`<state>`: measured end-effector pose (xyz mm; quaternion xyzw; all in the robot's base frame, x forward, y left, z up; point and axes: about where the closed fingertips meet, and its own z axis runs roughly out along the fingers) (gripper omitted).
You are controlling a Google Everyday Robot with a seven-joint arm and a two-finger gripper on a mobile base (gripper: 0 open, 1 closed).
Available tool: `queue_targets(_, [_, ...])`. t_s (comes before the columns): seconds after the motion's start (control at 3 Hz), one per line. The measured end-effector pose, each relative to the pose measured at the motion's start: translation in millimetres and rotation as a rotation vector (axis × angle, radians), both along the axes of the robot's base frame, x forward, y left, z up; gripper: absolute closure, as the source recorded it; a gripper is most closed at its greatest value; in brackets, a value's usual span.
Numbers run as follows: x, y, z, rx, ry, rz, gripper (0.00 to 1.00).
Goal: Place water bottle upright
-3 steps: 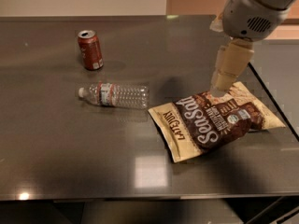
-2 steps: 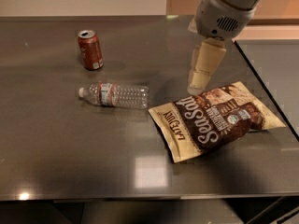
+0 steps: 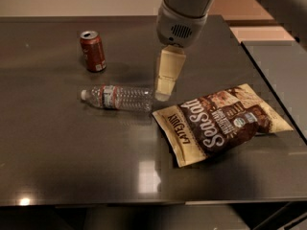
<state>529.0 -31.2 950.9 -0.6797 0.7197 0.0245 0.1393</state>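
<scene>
Noted: bottle (image 3: 120, 97) lying flat; gripper (image 3: 163, 94) hangs at its base end, grip state cannot tell. I'd centre over ribbed body, clear of chip bag (image 3: 220, 123).

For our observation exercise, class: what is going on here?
A robot's gripper hangs by the bottom end of a water bottle lying on its side on a dark table, cap pointing left. A soda can stands behind it and a snack bag lies to the right. The bottle is not yet upright.

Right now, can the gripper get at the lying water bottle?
Probably yes: the gripper hangs at the base end of the water bottle, nothing between them; the chip bag lies aside.
</scene>
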Motion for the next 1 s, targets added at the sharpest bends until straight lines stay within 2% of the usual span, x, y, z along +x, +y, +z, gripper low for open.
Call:
queue_targets(0.33, [10.7, 25.0, -13.0, -0.033, 0.028, 0.002, 0.0])
queue_targets(1.0, [31.7, 68.3, -36.8, -0.087, 0.052, 0.005, 0.0])
